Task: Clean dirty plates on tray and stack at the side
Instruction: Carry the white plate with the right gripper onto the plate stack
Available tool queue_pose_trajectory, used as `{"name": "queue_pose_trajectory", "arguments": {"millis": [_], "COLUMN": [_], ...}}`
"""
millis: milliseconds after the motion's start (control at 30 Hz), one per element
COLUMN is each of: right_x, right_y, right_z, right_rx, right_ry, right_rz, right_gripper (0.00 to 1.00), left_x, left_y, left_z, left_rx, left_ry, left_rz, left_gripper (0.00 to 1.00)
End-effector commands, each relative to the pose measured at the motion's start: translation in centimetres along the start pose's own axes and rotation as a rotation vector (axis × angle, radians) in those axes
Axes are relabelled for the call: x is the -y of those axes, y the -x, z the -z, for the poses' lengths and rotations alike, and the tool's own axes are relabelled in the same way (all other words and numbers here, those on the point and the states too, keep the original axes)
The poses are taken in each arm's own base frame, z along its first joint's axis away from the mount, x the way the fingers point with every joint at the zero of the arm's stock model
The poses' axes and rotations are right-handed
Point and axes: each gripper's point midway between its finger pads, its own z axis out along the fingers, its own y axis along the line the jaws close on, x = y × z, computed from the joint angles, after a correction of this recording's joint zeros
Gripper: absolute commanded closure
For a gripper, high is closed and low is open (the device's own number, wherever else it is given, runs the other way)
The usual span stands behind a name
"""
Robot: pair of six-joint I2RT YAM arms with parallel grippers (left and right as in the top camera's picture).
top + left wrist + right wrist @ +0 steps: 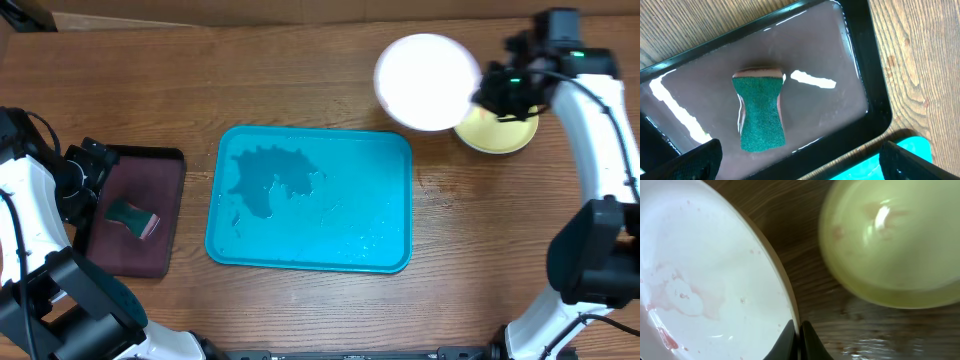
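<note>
Far left, the left end effector (pixel 802 157) hangs released, jaws wide, over the maroon tray (pixel 850 75). We read it as parked above the tool. The sponge (pixel 760 115) lies flat in that tray, green scrub side up, and nothing touches it. The tray floor looks glossy, probably wet.

In the middle, the cyan tray (pixel 380 170) carries no plates, only a puddle (pixel 270 180) and scattered droplets. We judge the washing there is mostly over and stacking is the step in hand.

To the right, beyond the tray's far right corner, is the white plate (pixel 425 80). The right end effector (pixel 800 335) is clenched on its rim with a thin pinch at the edge, which suits carrying or sliding a shallow plate. Faint pink-red smears show on its face in the wrist view, so we'd call it not fully clean.

Just beside it on the right, the yellow-green plate (pixel 890 240) sits on the worktop (pixel 300 80), partly under the right arm in the overhead view. It looks like the base of the stack. It is blurred in the wrist view, with a faint mark or two. We can't tell whether the two rims touch. Only two plates show, and we can't tell whether anything sits under the yellow-green one.

The worktop is brown wood grain with a wet sheen near the yellow-green plate. Nothing of the room shows past its edges.
</note>
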Motion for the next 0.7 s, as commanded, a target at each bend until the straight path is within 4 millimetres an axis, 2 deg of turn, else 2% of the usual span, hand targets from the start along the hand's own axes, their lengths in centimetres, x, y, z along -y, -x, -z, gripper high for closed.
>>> {"name": "queue_pose_trajectory", "arguments": {"millis": [0,67,167,333,467,500,567,633,667], "right_x": [5.4,8.8,11.9,14.7,15.4,15.3,15.4,15.0,14.7], "right_y": [2.3,3.0,3.5,3.7,3.9,3.9,3.9,3.7,3.6], "right_z": [2.0,2.4,1.9,-0.3,-2.5,-2.9,-3.6,-4.2,-4.3], "right_rx": [0.111,0.151,0.174,0.179,0.162,0.158,0.151,0.13,0.121], "right_ry": [-0.18,-0.27,-0.32,-0.335,-0.32,-0.314,-0.309,-0.279,-0.26], "right_rz": [-0.137,-0.22,-0.266,-0.303,-0.31,-0.308,-0.307,-0.308,-0.304], "right_gripper": [0.96,0.96,0.96,0.96,0.92,0.9,0.76,0.48,0.44], "left_x": [0.6,0.6,0.6,0.6,0.6,0.6,0.6,0.6,0.6], "left_y": [0.3,0.3,0.3,0.3,0.3,0.3,0.3,0.3,0.3], "left_z": [0.9,0.9,0.9,0.9,0.9,0.9,0.9,0.9,0.9], "left_rx": [0.021,0.021,0.021,0.021,0.021,0.021,0.021,0.021,0.021], "left_ry": [-0.025,-0.025,-0.025,-0.025,-0.025,-0.025,-0.025,-0.025,-0.025], "left_rz": [0.011,0.011,0.011,0.011,0.011,0.011,0.011,0.011,0.011], "left_gripper": [0.0,0.0,0.0,0.0,0.0,0.0,0.0,0.0,0.0]}}
